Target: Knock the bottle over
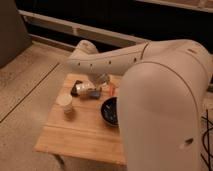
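A small black object lies on the wooden table (80, 135), to the left of my pale gripper. It is at the back of the table, between the pale cup and the dark bowl. My white arm reaches in from the right and bends down over the back of the table. My gripper (99, 83) is at the arm's end, well above the table.
A pale cream cup (65, 103) stands upright at the table's left. A dark bowl (111, 111) sits at the right, partly behind my arm. A small orange thing (113, 90) lies behind the bowl. Speckled floor surrounds the table; a dark wall runs behind.
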Tool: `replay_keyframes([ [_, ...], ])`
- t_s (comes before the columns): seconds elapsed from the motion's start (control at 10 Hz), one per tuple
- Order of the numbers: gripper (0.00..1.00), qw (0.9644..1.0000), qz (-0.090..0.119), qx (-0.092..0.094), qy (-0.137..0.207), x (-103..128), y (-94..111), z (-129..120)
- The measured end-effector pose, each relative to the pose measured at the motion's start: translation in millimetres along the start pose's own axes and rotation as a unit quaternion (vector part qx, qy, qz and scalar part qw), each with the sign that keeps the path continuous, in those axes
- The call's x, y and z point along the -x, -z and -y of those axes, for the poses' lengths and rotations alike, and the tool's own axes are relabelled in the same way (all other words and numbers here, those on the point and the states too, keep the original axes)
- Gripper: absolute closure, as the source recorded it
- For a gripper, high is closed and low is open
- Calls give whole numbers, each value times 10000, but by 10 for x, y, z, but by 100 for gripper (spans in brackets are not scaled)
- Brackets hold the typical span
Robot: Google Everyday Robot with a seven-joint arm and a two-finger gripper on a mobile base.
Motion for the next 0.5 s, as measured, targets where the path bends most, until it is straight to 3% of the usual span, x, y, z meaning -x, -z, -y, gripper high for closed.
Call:
replay_keyframes([
  [0.5, 35, 10000, -2, 0, -4, 1, -2, 3],
])
